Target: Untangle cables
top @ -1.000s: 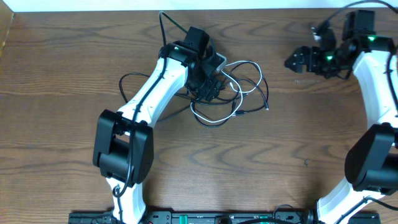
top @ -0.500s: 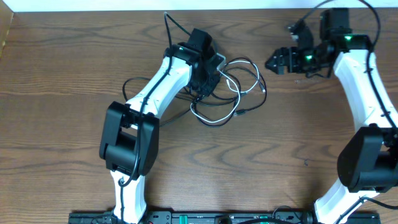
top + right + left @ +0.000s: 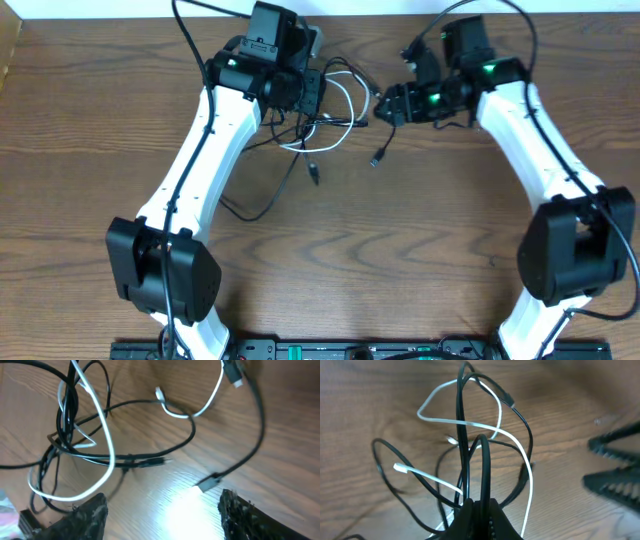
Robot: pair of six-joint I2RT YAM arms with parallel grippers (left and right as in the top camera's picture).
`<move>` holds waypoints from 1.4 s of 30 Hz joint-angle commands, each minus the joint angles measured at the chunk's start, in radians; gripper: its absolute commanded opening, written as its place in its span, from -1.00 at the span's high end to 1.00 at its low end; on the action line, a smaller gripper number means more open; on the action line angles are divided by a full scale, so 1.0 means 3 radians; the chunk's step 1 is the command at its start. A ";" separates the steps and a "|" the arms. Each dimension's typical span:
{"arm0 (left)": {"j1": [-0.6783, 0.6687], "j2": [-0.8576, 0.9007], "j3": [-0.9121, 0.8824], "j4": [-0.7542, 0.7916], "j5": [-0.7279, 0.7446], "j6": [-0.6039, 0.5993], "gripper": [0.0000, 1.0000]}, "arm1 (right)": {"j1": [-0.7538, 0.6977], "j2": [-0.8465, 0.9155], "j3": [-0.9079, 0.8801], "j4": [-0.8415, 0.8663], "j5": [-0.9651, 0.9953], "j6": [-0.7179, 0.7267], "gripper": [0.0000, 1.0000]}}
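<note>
- A tangle of thin cables [image 3: 335, 105], black cords and one white cord with small plug ends, hangs from the left jaws above the far middle of the brown wood-grain desk [image 3: 420, 260], between the two arms.
- The white-and-black left arm [image 3: 195, 170] reaches in from the near left. The left jaws are pinched fully together on the cables.
- In the left wrist view, black cords [image 3: 460, 420] run in loops straight out of the closed tips, and the white cord curls round them.
- The right arm [image 3: 540, 130] comes in from the right. The right jaws stand wide apart just right of the tangle, with nothing between them.
- In the right wrist view the two ridged black fingers [image 3: 240, 510] sit either side of a bright glare patch on the desk, and the cables [image 3: 67, 425] hang beyond them.
- One black plug end [image 3: 377, 160] dangles loose above the desk, on the near side of the tangle. It also shows between the open fingers [image 3: 210, 482].
- Another black cord loops off toward the near left.
- Any print on the plugs is too small to read.
</note>
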 commanded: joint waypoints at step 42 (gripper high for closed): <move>0.0108 0.0023 0.0014 -0.0010 -0.0018 -0.0393 0.85 | 0.0488 0.0075 0.0017 0.0384 -0.0088 0.0852 0.98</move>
